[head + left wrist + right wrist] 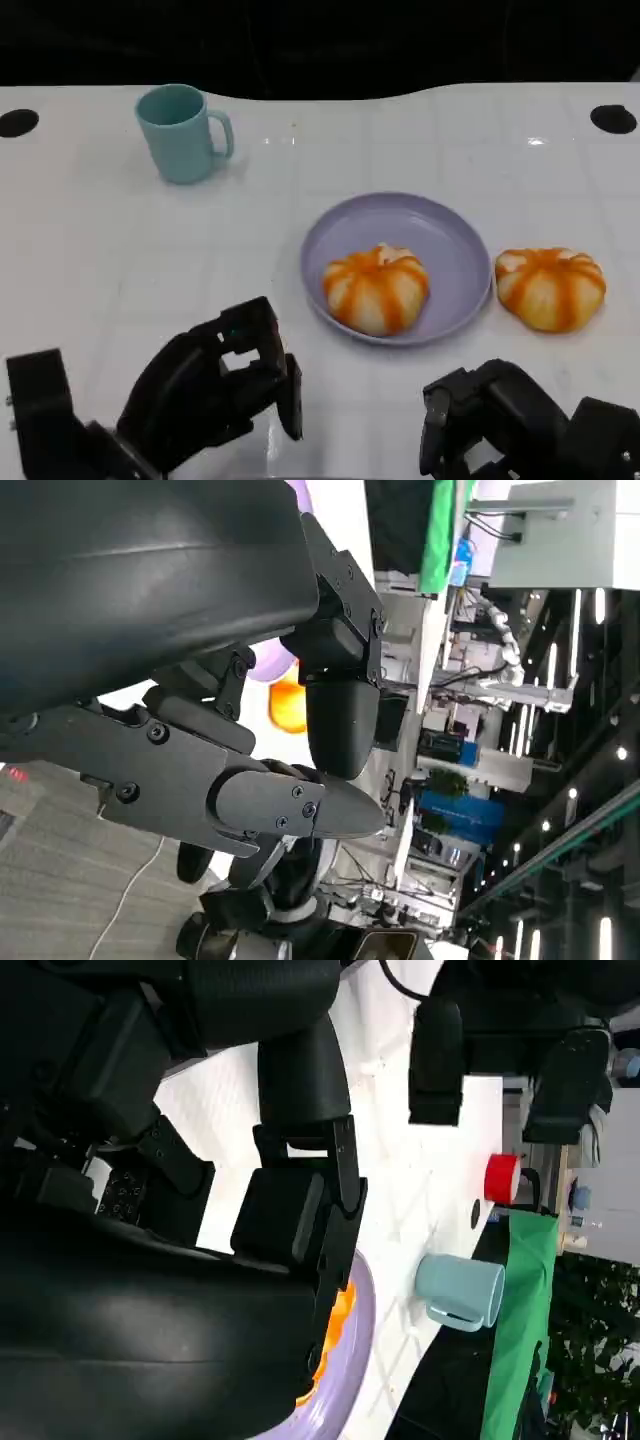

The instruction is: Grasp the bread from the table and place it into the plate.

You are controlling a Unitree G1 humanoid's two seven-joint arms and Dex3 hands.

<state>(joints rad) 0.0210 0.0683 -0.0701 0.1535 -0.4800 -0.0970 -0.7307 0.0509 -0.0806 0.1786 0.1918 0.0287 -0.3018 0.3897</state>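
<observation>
**One bun in the plate, one on the desk, both hands low and holding nothing**

In the head view, an orange-and-white striped bread bun (376, 288) is seen lying inside the lilac plate (440, 232), right of the frame's centre, toward the plate's lower left part. A second bread bun (550, 288) of the same look is seen on the white desk (120, 260) just to the right of the plate, close by its rim; whether the two touch cannot be told. A teal mug (183, 132) is placed upright in the upper left of the frame, well apart from the plate, with its handle turned to the right.

The left hand (215, 385) is held at the lower left of the frame, raised from its forearm, with its fingers (290, 395) curled loosely and pointed toward the plate; they are nearly closed and nothing is gripped. In the left wrist view the same fingers (340, 715) are shown nearly closed, with a sliver of plate and bun beyond them.

The right hand (500, 420) is held at the lower right edge, below the second bun and not touching it. Its fingers (435, 430) are bent downward and nothing is held. In the right wrist view the fingers (300, 1110) are closed over the desk, with the plate's rim and the mug beyond.
</observation>
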